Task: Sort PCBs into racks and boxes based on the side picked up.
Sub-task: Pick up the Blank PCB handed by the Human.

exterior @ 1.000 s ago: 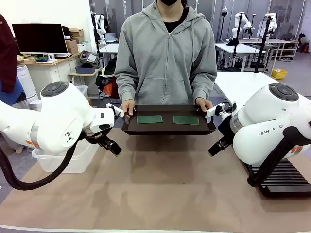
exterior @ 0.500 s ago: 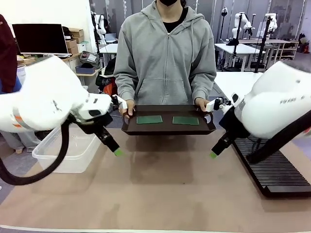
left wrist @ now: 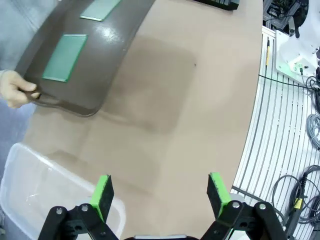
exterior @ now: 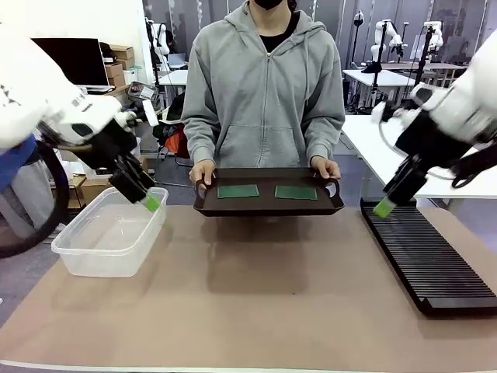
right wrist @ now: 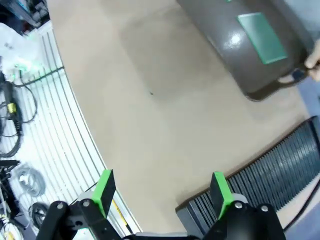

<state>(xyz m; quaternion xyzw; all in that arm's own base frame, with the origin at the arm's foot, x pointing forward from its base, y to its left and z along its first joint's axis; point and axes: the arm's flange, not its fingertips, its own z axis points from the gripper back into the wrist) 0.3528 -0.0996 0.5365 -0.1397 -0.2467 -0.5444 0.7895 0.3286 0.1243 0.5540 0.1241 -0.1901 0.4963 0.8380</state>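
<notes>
PCBs [exterior: 238, 191] lie flat on the tray [exterior: 268, 207] a person holds; left gripper [left wrist: 160, 184] and right gripper [right wrist: 162, 184] have jaws spread, empty.

Left tool [left wrist: 160, 192] has its green pads spread wide with nothing between them, hanging over the tan table [left wrist: 200, 100]. Clear tub [left wrist: 30, 185] sits bottom left. Up top, a person's hand [left wrist: 15, 92] grips a dark tray [left wrist: 115, 45] carrying two green PCBs [left wrist: 65, 57], lying flat and apart.

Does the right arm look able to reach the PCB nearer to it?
Probably yes: the right fingers hover open by the rack, the PCB lies bare on the tray, and nothing stands between them.
</notes>
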